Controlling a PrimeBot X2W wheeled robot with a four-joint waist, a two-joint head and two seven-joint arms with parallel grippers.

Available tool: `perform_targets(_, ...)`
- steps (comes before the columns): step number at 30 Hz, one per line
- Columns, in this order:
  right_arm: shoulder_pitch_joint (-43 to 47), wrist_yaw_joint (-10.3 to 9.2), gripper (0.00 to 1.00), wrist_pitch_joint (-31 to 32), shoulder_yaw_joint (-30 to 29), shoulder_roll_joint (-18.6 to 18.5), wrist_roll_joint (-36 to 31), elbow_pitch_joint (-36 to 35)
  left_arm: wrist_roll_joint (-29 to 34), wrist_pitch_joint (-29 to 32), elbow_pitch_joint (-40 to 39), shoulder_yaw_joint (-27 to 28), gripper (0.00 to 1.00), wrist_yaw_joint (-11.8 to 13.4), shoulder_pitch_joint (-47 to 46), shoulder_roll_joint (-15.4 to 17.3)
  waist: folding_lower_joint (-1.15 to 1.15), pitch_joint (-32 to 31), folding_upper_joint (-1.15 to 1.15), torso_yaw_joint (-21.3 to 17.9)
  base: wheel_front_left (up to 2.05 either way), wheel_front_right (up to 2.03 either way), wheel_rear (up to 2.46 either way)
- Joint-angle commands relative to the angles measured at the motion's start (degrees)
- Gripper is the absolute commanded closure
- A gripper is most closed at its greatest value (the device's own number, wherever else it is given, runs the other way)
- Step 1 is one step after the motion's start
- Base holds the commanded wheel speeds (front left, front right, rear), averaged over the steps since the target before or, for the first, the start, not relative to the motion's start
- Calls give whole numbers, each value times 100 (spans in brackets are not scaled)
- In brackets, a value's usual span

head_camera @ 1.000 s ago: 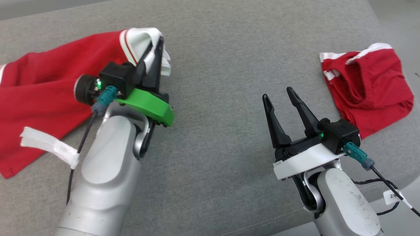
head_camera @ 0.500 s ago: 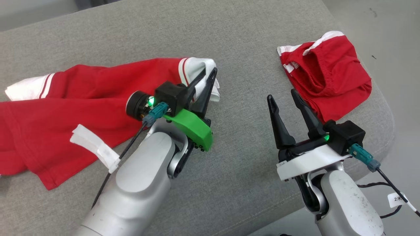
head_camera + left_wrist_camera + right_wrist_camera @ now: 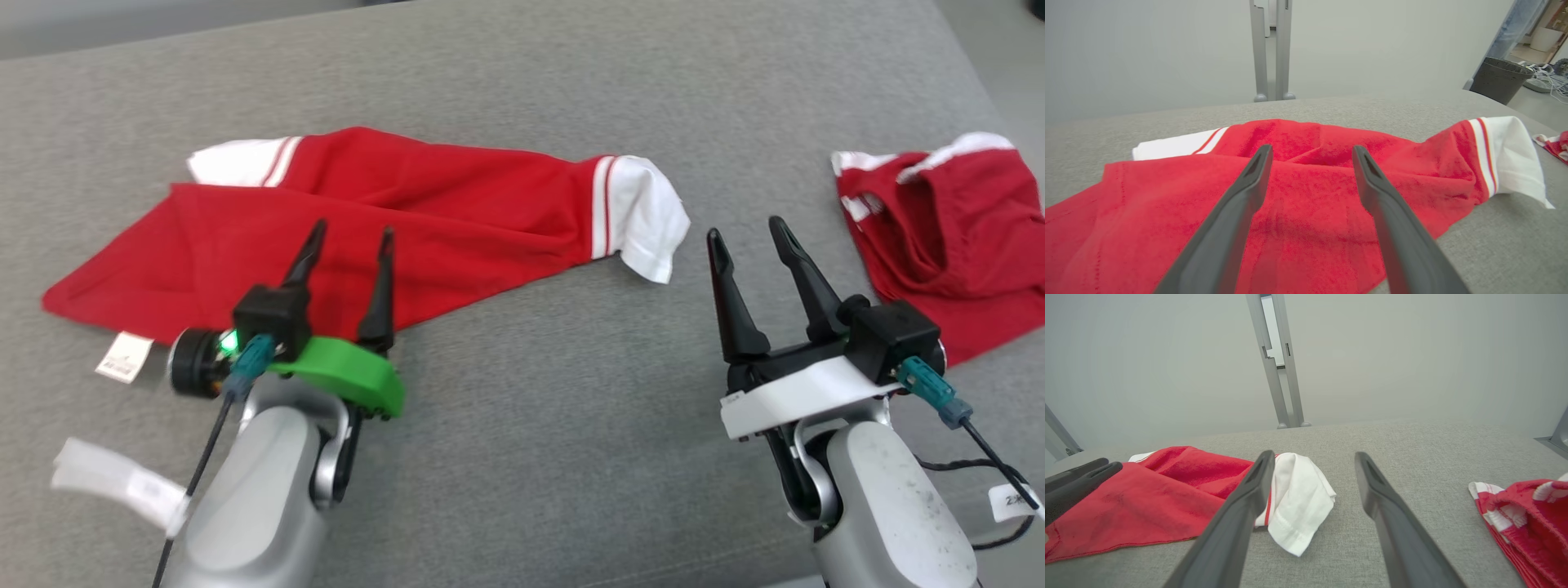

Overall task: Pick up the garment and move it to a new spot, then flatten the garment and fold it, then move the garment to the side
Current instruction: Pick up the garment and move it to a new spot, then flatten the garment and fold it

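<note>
Head view: L claw (image 3: 352, 227) & R claw (image 3: 744, 226) splayed, empty; red garment (image 3: 449, 188) rumpled on grey woven pad (image 3: 531, 392).

Garment (image 3: 424, 212) is being carried by the table (image 3: 531, 408), lying across its left and middle, long axis running left to right. Right cuff (image 3: 645, 212) is pointing toward mid-table; far cuff (image 3: 233, 161) is lying at the far left, behind the body. Label (image 3: 124, 357) is sticking out at the near left corner, on the table. Left gripper (image 3: 352, 230) is being held over the garment's near edge, jaws apart, nothing between. Right gripper (image 3: 744, 229) is being held over bare table, between right cuff and second garment (image 3: 939, 245), jaws apart. Second garment is lying at the table's right edge, well apart from the first. Post (image 3: 1267, 49) is standing behind the table; bin (image 3: 1498, 77) beyond its far right.
</note>
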Motion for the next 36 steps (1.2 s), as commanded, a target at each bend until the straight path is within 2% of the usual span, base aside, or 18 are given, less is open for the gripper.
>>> perform_targets(1, 135, -8, 0, 0, -63, -26, -50, 45, 100, -8, -97, 200, 0, 52, 276, 16, 0, -291, 0, 569, 0, 0, 0)
perform_targets(5, 229, -8, 0, 0, -171, -24, -96, 128, 256, -7, -489, 954, 0, 148, 871, -50, 0, -465, 0, 795, 0, 0, 0)
perform_targets(8, 293, -9, 0, 0, -258, -28, -57, 228, 439, -7, -707, 1396, 0, 125, 1335, -177, 0, -622, 0, 887, 0, 0, 0)
perform_targets(16, 479, -8, 0, 0, -465, -23, -87, 398, 717, -8, -938, 1981, 0, -51, 2135, -399, 0, -911, 0, 955, 0, 0, 0)
perform_targets(26, 461, -8, 0, 1, -537, -22, -156, 537, 630, -8, -928, 1831, 0, -119, 2079, -429, 0, -830, 0, 910, 0, 0, 0)
perform_targets(36, -120, -8, 0, 1, -1048, -19, -219, 1513, 489, -8, -1005, 1434, 0, -20, 1753, -423, 0, -370, 0, 1162, 0, 0, 0)
